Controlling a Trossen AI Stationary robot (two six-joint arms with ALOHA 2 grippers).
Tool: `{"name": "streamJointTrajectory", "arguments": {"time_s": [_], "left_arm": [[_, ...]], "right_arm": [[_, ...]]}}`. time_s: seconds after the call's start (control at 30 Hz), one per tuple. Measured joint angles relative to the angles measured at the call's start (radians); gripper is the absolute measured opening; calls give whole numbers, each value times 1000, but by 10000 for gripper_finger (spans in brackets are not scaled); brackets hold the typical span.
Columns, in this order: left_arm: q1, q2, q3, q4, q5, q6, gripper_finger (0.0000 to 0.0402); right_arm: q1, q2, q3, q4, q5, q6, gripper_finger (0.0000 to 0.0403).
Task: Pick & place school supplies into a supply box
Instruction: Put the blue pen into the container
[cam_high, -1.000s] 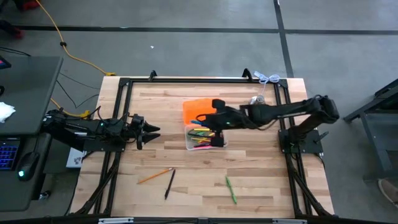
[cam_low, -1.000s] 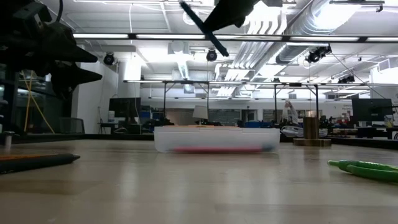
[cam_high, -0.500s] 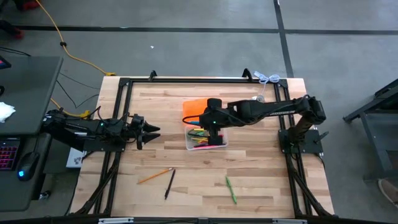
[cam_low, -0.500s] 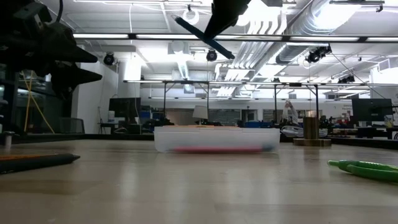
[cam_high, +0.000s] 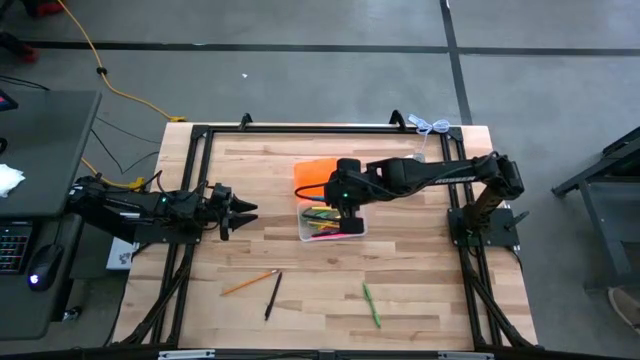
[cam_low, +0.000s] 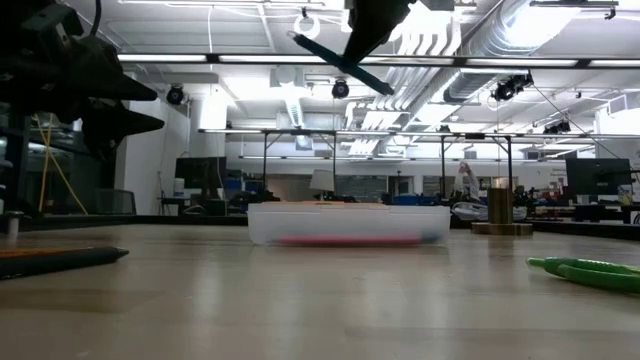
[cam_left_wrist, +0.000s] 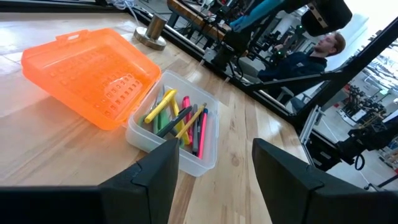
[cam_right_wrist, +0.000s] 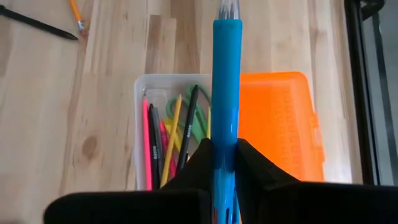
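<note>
My right gripper hangs above the supply box, shut on a blue pen. The supply box is clear plastic. Its orange lid lies open on the far side. Pink, yellow, black and green supplies lie inside it. An orange pencil, a black pen and a green pen lie flat on the table nearer the front. My left gripper waits open, left of the box. My right gripper pinches the blue pen's barrel between its two fingers, coming from above. The pen is lifted clear and tilted over the box, with its long free part and clear tip reaching out past the fingers. Its other end sticks out on the other side of the fingers.
A metal bell stands beyond the box toward the far right. A black frame borders the table. Bare wood lies between the box and the loose pens. A seated person shows beyond the table.
My right gripper has stayed above the box, turning with the blue pen. In the low view the pen has gone from a steep slant to a flatter one and sits slightly lower.
</note>
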Motion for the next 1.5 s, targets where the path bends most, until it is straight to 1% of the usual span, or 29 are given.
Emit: {"name": "streamJointTrajectory", "arguments": {"time_s": [0.27, 0.53, 0.7, 1.07, 1.23, 1.5], "left_arm": [[0, 0, 0, 0, -1, 0, 232], [0, 0, 0, 0, -1, 0, 232], [0, 0, 0, 0, -2, 0, 232], [0, 0, 0, 0, -4, 0, 232], [0, 0, 0, 0, -4, 0, 232], [0, 0, 0, 0, -4, 0, 232]], "right_arm": [[-1, 0, -3, -5, -3, 0, 20], [-20, 0, -44, 2, -30, -3, 22], [-30, -1, -99, 54, -67, -5, 23], [-53, -1, -201, 150, -96, -7, 23], [-61, -1, -252, 184, -139, -1, 23], [-61, -1, -313, 231, -155, 12, 23]]}}
